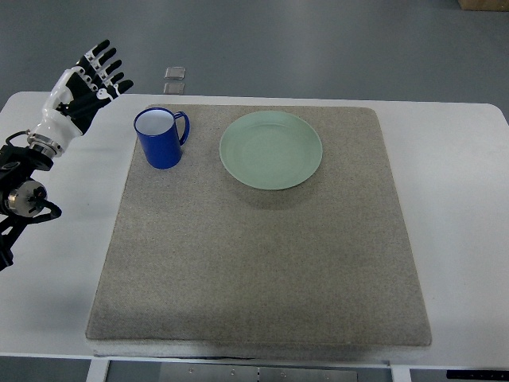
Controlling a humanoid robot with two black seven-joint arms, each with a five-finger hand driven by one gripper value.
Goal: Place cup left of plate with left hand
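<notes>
A blue cup [161,138] with a white inside stands upright on the grey mat [262,255], its handle pointing right. It is to the left of a pale green plate [271,150], a short gap between them. My left hand [87,83] is to the left of the cup, above the white table, apart from the cup. Its fingers [107,70] are spread and hold nothing. The right arm does not show.
The mat lies on a white table [461,199]. Two small grey squares [175,78] lie on the floor beyond the table's far edge. My left arm [24,187] runs along the table's left edge.
</notes>
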